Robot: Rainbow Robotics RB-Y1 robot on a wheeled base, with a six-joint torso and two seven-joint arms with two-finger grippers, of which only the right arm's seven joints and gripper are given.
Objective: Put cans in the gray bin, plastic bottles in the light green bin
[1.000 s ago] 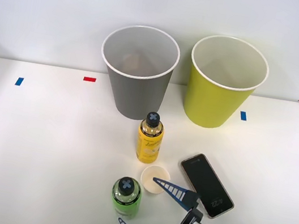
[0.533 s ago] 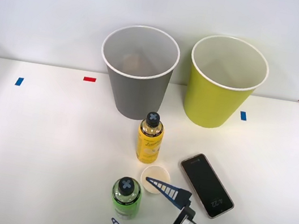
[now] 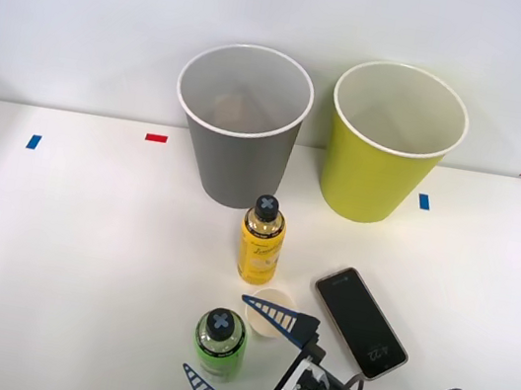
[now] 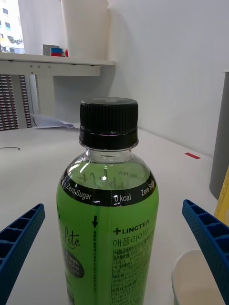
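A green-labelled plastic bottle (image 3: 219,343) (image 4: 109,224) stands upright near the table's front edge, black cap on. My right gripper (image 3: 241,356) is open, one blue finger on each side of this bottle, not touching it. A yellow-labelled plastic bottle (image 3: 261,240) stands upright further back. Behind it are the gray bin (image 3: 239,129) and, to its right, the light green bin (image 3: 390,147), both upright with white rims. Something brownish lies in the gray bin's bottom.
A small cream paper cup (image 3: 271,314) (image 4: 196,281) stands just right of the green bottle, under my far finger. A black phone (image 3: 360,321) lies flat to the right. Red and blue tape marks dot the white table (image 3: 61,252).
My right gripper has moved left and slightly forward, and its fingers now straddle the green-labelled bottle. The bottles, cup and bins have not moved.
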